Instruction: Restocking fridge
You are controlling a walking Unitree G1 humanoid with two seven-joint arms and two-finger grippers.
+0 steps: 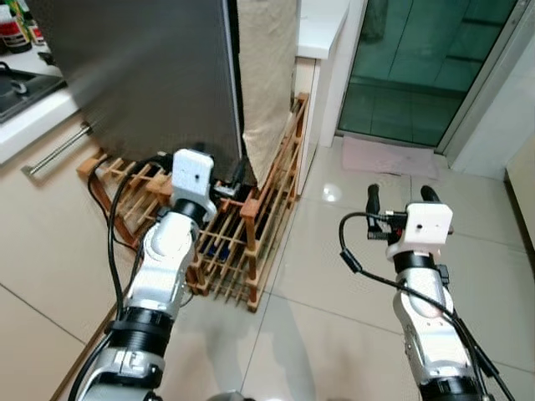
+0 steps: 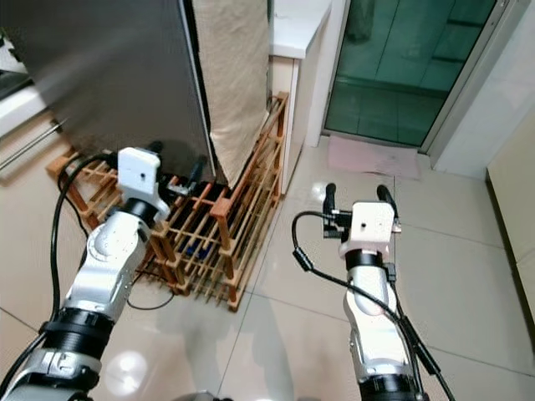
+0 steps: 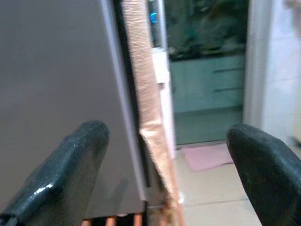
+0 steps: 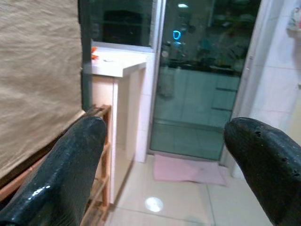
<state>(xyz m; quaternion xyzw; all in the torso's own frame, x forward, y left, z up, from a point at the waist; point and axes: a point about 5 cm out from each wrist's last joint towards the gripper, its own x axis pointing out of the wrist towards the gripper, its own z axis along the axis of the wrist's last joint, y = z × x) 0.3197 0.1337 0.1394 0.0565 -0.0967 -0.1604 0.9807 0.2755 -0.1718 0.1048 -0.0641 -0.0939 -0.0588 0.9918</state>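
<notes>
The grey fridge door (image 1: 142, 75) stands shut at the upper left, with a beige cloth (image 1: 267, 75) hanging down the fridge's right side. My left gripper (image 2: 177, 163) is open and empty, low in front of the door's bottom right corner. In the left wrist view its fingertips (image 3: 61, 174) frame the door's edge (image 3: 120, 103) and the cloth (image 3: 146, 94). My right gripper (image 1: 401, 196) is open over the tiled floor to the right of the fridge, holding nothing. Its fingertips (image 4: 66, 174) point toward the glass door (image 4: 197, 70).
A wooden slatted rack (image 1: 251, 225) lies on the floor under and beside the fridge, with black cables running over it. A white counter (image 1: 322, 33) stands behind the cloth. A pink mat (image 1: 389, 157) lies before the glass door. A counter and drawer handle (image 1: 54, 150) are at the left.
</notes>
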